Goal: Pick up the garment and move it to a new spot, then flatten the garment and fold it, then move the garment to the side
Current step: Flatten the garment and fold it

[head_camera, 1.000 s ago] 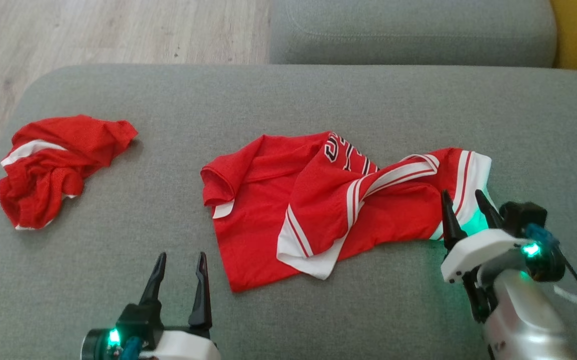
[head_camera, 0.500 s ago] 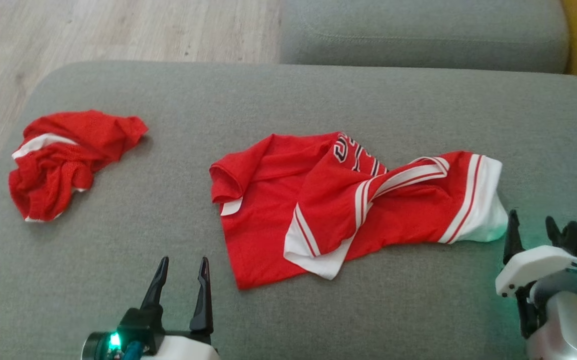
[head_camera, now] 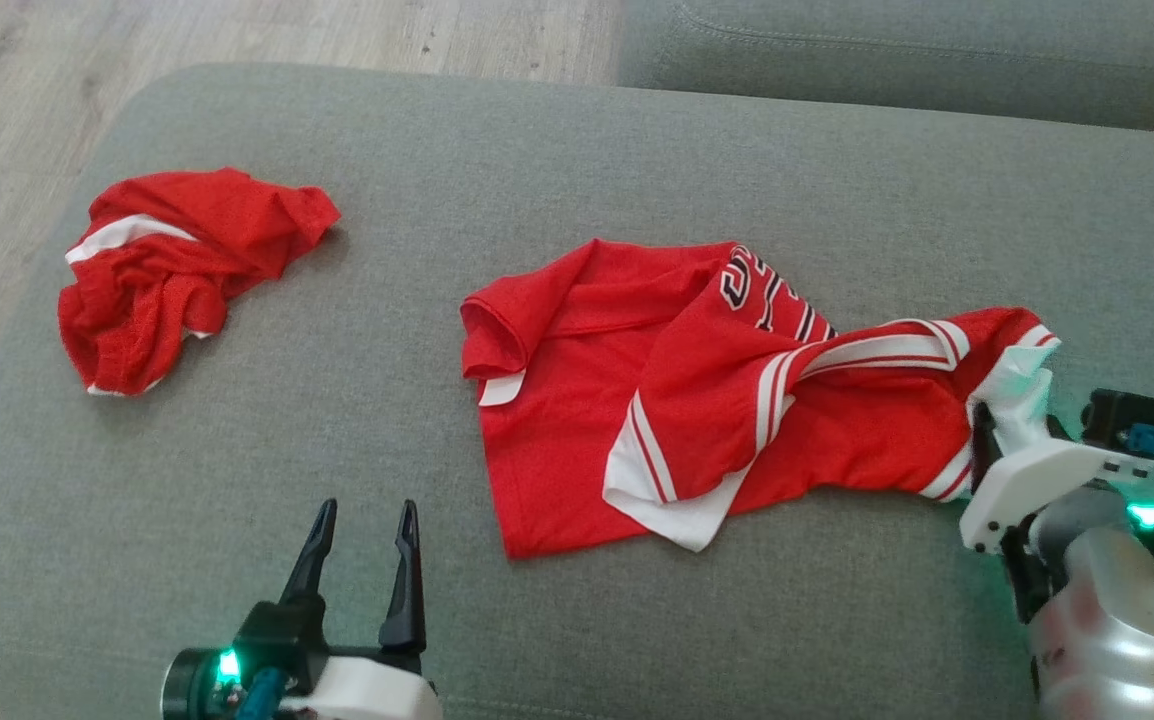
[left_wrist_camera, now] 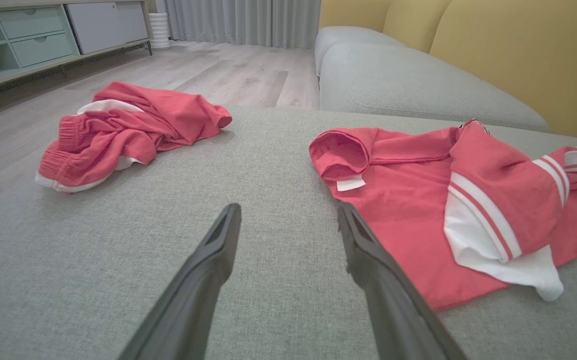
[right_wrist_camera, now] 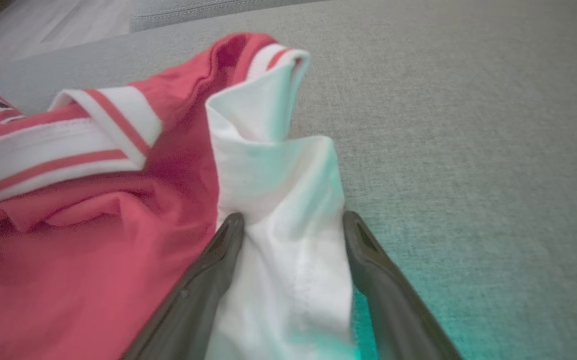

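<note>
The garment (head_camera: 697, 400), a red jersey with white striped trim, lies crumpled in the middle of the grey sofa cushion (head_camera: 637, 150). My right gripper (head_camera: 1017, 420) is at its right end, open, with the bunched white hem (right_wrist_camera: 278, 165) standing between its fingers (right_wrist_camera: 368, 260). The jaws are wide apart and not pressed on the cloth. My left gripper (head_camera: 366, 508) is open and holds nothing. It hovers over bare cushion just left of the jersey's near corner (left_wrist_camera: 418, 200), fingers (left_wrist_camera: 218, 250) apart.
A second crumpled red garment (head_camera: 177, 270) lies at the cushion's far left, near its edge. Wooden floor (head_camera: 237, 30) lies beyond that edge. Another grey cushion (head_camera: 937, 50) sits behind, with a yellow backrest (left_wrist_camera: 518, 50) and a low cabinet (left_wrist_camera: 28, 35) farther off.
The head camera has shifted, so everything sits differently in the picture. My right gripper drew back off the hem, then pushed forward again, bunching the white hem between its fingers. The left gripper stayed put.
</note>
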You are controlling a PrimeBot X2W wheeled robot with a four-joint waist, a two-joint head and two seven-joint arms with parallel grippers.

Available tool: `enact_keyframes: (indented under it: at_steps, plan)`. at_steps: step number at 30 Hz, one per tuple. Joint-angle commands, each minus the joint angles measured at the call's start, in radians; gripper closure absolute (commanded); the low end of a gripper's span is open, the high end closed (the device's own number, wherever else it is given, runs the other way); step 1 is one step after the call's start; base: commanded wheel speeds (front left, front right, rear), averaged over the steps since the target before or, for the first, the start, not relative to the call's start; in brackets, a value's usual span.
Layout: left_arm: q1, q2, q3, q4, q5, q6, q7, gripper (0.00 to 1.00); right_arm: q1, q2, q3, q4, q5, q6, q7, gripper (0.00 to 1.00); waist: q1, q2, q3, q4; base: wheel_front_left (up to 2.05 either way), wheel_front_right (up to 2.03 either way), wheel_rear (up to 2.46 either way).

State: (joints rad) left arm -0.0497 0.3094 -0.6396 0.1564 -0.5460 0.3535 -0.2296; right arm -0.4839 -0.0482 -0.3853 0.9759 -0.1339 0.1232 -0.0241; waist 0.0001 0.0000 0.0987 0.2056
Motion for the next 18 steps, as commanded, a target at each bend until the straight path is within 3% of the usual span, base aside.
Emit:
enact_keyframes:
  at_steps: [1,5,6,7,8,9,14,16,18]
  plan:
    - [-0.051,0.016,0.039,-0.027,0.0,0.008,-0.007,0.0,-0.042,-0.002,-0.007,-0.006,-0.024,0.008,-0.002,0.0,-0.0001,0.0,0.004,0.005,0.0,0.0,0.0]
    - [-0.057,0.017,0.042,-0.026,-0.001,0.007,-0.01,0.0,-0.061,-0.002,-0.07,0.027,-0.078,0.008,0.006,0.0,-0.0001,0.0,0.01,0.008,0.0,0.0,0.0]
    - [-0.057,0.016,0.042,-0.025,-0.001,0.008,-0.01,0.0,-0.068,-0.002,-0.075,0.038,-0.084,0.008,0.003,0.18,-0.0001,0.0,0.012,0.008,0.0,0.0,0.0]
    - [-0.058,0.016,0.043,-0.024,-0.001,0.009,-0.011,0.0,-0.076,-0.002,-0.077,0.048,-0.087,0.008,-0.005,0.51,-0.0001,0.0,0.013,0.006,0.0,0.0,0.0]
    - [-0.058,0.015,0.044,-0.024,-0.001,0.011,-0.011,0.0,-0.083,-0.002,-0.08,0.054,-0.09,0.008,-0.017,0.69,-0.0001,0.0,0.013,0.004,0.0,0.0,0.0]
    - [-0.057,0.015,0.045,-0.023,-0.002,0.012,-0.012,0.0,-0.089,-0.002,-0.084,0.058,-0.095,0.008,-0.03,0.77,-0.0001,0.0,0.013,0.001,0.0,0.0,0.0]
    - [-0.05,0.014,0.048,-0.021,-0.006,0.013,-0.015,0.0,-0.1,-0.002,-0.119,0.056,-0.104,0.008,-0.104,0.87,-0.0001,0.0,0.002,-0.022,0.0,0.0,0.0]
    - [-0.046,0.013,0.048,-0.02,-0.008,0.014,-0.016,0.0,-0.095,-0.002,-0.133,0.053,-0.103,0.008,-0.134,1.0,-0.0001,0.0,-0.005,-0.033,0.0,0.0,0.0]
    - [-0.041,0.013,0.048,-0.019,-0.01,0.014,-0.017,0.0,-0.082,-0.002,-0.149,0.053,-0.101,0.008,-0.155,1.0,-0.0001,0.0,-0.012,-0.044,0.0,0.0,0.0]
